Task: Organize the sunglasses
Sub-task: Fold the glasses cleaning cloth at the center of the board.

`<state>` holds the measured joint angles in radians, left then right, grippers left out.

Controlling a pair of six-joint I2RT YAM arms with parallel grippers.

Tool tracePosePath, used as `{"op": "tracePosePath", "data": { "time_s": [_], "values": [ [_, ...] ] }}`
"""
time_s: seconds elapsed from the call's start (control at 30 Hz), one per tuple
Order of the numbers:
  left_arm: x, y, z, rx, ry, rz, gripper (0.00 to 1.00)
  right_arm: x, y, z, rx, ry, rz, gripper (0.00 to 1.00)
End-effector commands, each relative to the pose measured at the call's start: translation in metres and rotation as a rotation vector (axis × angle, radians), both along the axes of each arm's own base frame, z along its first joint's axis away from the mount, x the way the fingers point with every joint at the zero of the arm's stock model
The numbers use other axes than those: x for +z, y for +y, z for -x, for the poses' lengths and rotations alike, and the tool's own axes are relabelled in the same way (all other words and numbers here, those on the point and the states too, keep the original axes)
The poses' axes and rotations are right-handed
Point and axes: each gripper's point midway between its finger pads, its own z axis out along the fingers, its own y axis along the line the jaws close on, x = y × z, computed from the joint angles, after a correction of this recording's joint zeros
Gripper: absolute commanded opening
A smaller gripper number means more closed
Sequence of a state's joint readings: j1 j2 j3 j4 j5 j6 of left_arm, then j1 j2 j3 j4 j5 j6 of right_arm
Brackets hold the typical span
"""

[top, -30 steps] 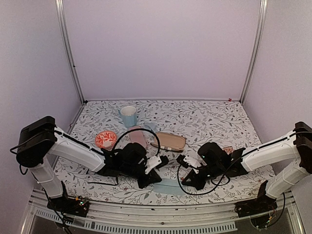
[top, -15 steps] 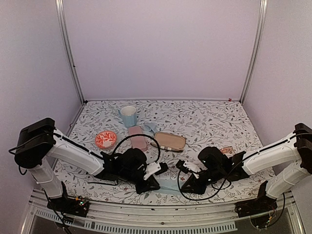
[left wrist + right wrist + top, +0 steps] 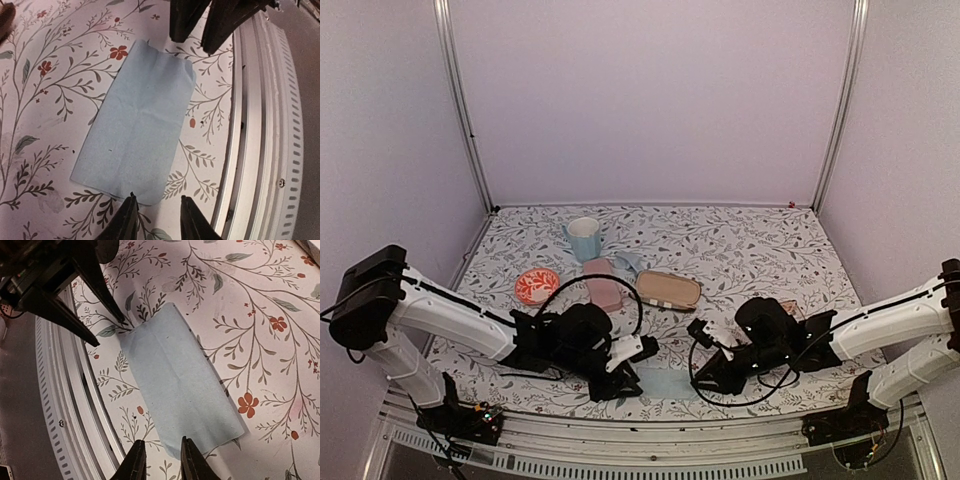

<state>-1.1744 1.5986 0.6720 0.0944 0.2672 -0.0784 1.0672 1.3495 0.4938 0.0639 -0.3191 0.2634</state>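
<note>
No sunglasses show plainly; a pinkish-tan bit (image 3: pixel 786 306) peeks out behind my right arm, and I cannot tell what it is. A folded pale blue cloth (image 3: pixel 665 383) lies flat near the table's front edge, between my two grippers. My left gripper (image 3: pixel 630 380) is open at the cloth's left end. In the left wrist view its jaws (image 3: pixel 157 205) stand apart with nothing between them, one tip at the edge of the cloth (image 3: pixel 135 120). My right gripper (image 3: pixel 705 378) is open at the other end. In the right wrist view it (image 3: pixel 161 447) holds nothing, one tip over the edge of the cloth (image 3: pixel 180 385).
Further back stand a blue cup (image 3: pixel 584 238), a red bowl (image 3: pixel 537 286), a pink oblong case (image 3: pixel 603 283) and a brown case (image 3: pixel 667 289). The metal front rail (image 3: pixel 265 125) runs right beside the cloth and both grippers. Walls enclose the table.
Both arms have risen slightly. Both grippers have gone from shut to open, and the cloth now lies free between them.
</note>
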Motion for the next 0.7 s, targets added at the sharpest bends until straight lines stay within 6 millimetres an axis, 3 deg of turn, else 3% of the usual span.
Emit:
{"op": "tracePosePath", "data": {
  "time_s": [0.0,0.17,0.27,0.67],
  "values": [
    [0.012,-0.001,-0.011,0.04,-0.038,0.019,0.33,0.001,-0.005,-0.029,-0.135,0.0,0.035,0.26],
    [0.021,-0.004,-0.042,0.127,-0.014,0.067,0.37,-0.003,-0.008,-0.046,-0.197,0.029,0.053,0.27],
    [0.015,-0.002,-0.058,0.159,0.021,0.062,0.39,-0.01,-0.009,-0.05,-0.202,0.054,0.069,0.27],
    [-0.008,-0.011,-0.068,0.131,0.125,0.037,0.41,-0.035,-0.011,-0.044,-0.176,0.127,0.106,0.26]
  ]
}}
